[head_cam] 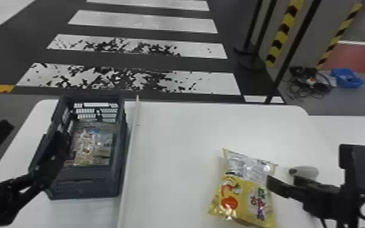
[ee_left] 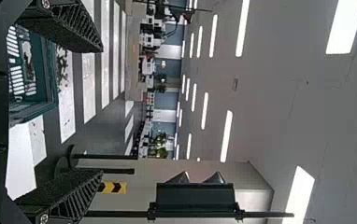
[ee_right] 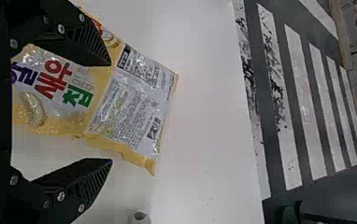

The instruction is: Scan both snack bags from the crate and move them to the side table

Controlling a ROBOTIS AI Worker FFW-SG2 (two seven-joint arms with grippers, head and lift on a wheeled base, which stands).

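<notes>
1. Head view: a yellow-and-silver snack bag (head_cam: 244, 188) is seen lying on the white table (head_cam: 172, 157), near and right of centre.
2. Shiny packaging (head_cam: 89, 145) is observed inside the dark crate (head_cam: 85, 183), at left.
3. The left gripper (head_cam: 34, 129) is noted at the crate's left side, fingers wide apart.
4. The right gripper (head_cam: 312, 165) is located right of the bag, fingers only partly spread.

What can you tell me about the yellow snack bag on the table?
The snack bag is yellow and silvery, shiny and crinkly like thin plastic, with red, green and purple letters. It looks puffy and closed. It lies on the white table, silvery end away from the robot. The right gripper is open beside it; I can't tell if they touch.
</notes>
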